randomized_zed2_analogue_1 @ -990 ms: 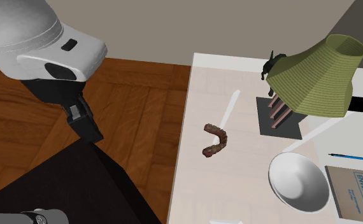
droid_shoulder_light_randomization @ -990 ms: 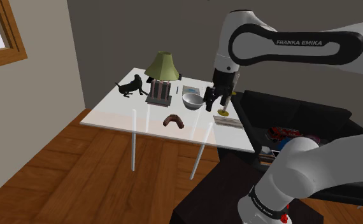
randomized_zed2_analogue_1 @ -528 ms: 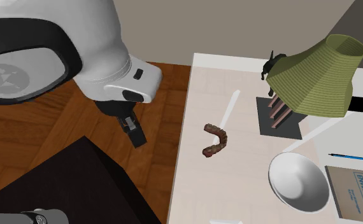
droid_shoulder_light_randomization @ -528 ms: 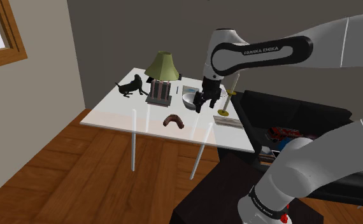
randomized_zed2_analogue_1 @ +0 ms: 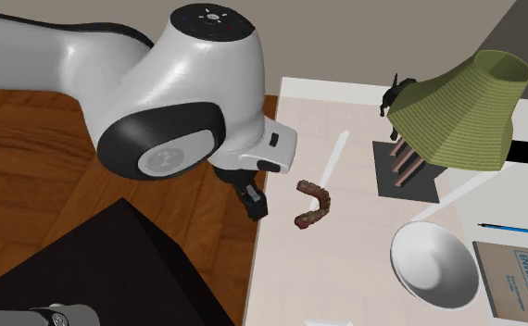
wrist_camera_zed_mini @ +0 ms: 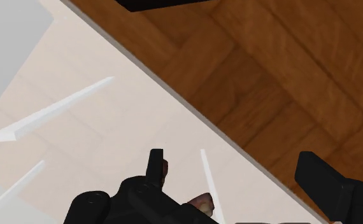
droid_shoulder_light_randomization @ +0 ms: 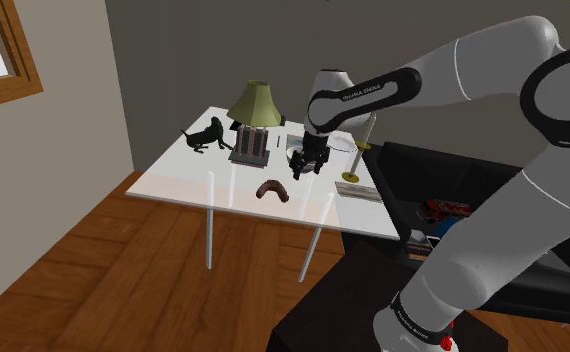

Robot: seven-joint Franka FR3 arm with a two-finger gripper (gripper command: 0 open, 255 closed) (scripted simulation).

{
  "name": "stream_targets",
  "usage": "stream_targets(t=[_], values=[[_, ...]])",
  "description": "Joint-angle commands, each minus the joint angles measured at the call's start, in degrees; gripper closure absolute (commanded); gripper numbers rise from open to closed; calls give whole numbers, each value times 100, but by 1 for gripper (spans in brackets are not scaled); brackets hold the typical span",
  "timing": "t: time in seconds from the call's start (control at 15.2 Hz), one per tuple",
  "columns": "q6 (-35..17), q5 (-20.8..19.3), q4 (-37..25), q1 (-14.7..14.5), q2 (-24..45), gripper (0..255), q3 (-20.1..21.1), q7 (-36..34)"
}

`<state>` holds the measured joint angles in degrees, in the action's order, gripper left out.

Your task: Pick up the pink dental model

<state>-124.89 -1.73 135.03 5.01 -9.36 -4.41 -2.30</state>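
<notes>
Pincer (wrist_camera_zed_mini: pixel 232 162) spread wide near brownish dental model (randomized_zed2_analogue_1: pixel 314 206); white bowl (randomized_zed2_analogue_1: pixel 433 264) sits on table (randomized_zed2_analogue_1: pixel 345 278).

I see a reddish-brown dental model (randomized_zed2_analogue_1: pixel 314 205) on a pale, whitish counter (randomized_zed2_analogue_1: pixel 345 269). My claw (wrist_camera_zed_mini: pixel 232 156) is all black, the lampshade (randomized_zed2_analogue_1: pixel 461 109) olive green with fine ribbing, the bowl (randomized_zed2_analogue_1: pixel 434 264) white, the floor (randomized_zed2_analogue_1: pixel 31 157) brown parquet.
</notes>
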Motion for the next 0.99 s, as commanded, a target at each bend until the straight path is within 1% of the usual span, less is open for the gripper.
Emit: stream_targets(t=[0.0,0.46,0.92], values=[[-251,60,-194,33,408,0,-64,87],[-920,410,-1143,198,1928,0,-203,464],[-1216,803,-2457,481,3456,0,-172,803]])
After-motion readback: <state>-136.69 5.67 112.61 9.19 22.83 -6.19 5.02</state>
